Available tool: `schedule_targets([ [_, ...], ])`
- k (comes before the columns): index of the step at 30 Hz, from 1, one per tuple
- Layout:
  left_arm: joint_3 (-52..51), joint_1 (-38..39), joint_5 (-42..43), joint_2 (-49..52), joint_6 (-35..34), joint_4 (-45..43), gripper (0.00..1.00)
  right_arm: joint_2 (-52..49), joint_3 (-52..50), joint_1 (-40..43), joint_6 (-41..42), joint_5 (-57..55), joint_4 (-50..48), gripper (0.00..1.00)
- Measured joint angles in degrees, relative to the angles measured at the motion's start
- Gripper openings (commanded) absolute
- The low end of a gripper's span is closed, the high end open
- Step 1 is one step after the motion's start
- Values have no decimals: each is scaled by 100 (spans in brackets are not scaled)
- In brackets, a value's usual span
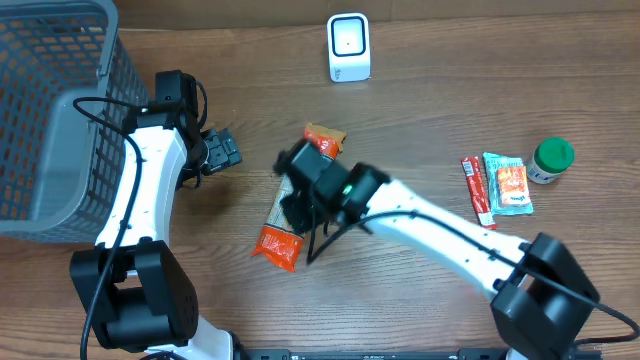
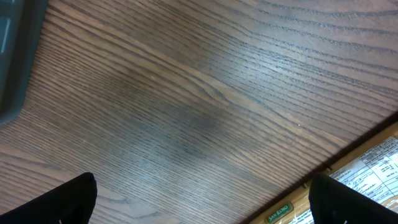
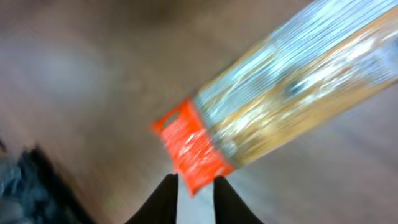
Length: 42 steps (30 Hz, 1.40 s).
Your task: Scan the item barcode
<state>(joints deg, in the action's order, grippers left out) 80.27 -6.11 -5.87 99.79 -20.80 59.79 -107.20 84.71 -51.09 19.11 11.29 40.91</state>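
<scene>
Above the orange end of the packet (image 3: pixel 280 99), the right end effector (image 3: pixel 194 180) stands narrow. Its two dark fingers (image 3: pixel 163 202) sit close together at the bottom of the right wrist view, with the orange strip beyond their tips. That view is blurred, so the exact gap is hard to make out. From the tips the packet runs up and to the right, clear film over pale yellow strands.

Seen from overhead, the packet lies slantwise in the middle of the counter (image 1: pixel 420 100). One orange end points toward the robot and the other points away, and the right arm's black wrist covers the middle. The packet rests on the wood.

Left of the packet and near it, the left end effector (image 2: pixel 205 205) is wide, with only bare wood between its tips. A printed edge of the packet shows at the lower right corner of the left wrist view.

Off to the right, well apart from the packet, a red sachet (image 1: pixel 477 190) lies just beside a green and orange pouch (image 1: pixel 508 183). A jar (image 1: pixel 551 160) with a green lid stands just beyond the pouch. A grey mesh basket (image 1: pixel 60 120) fills the far left corner. Farthest back, the white scanner (image 1: pixel 348 47) stands upright, well apart from the packet.
</scene>
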Motion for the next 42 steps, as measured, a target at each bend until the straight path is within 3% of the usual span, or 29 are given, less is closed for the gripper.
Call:
schedule_targets([
  [3,0,0,2,0,0,0,100,-11,0,391,-157,-114,-319,4],
  [8,0,0,0,0,0,0,100,-94,0,831,-402,-229,-1316,4],
  [17,0,0,0,0,0,2,100,-1019,11,730,-667,-955,-3279,4],
  [21,0,0,0,0,0,0,100,-1412,4,713,-710,-1408,-3692,4],
  [31,0,0,0,0,0,0,100,-1860,4,750,-719,-2015,-3486,4],
  [37,0,0,0,0,0,0,100,-1897,83,905,-710,-2057,-2778,4],
  [42,0,0,0,0,0,0,100,-1606,195,1139,-623,-2063,-1368,4],
])
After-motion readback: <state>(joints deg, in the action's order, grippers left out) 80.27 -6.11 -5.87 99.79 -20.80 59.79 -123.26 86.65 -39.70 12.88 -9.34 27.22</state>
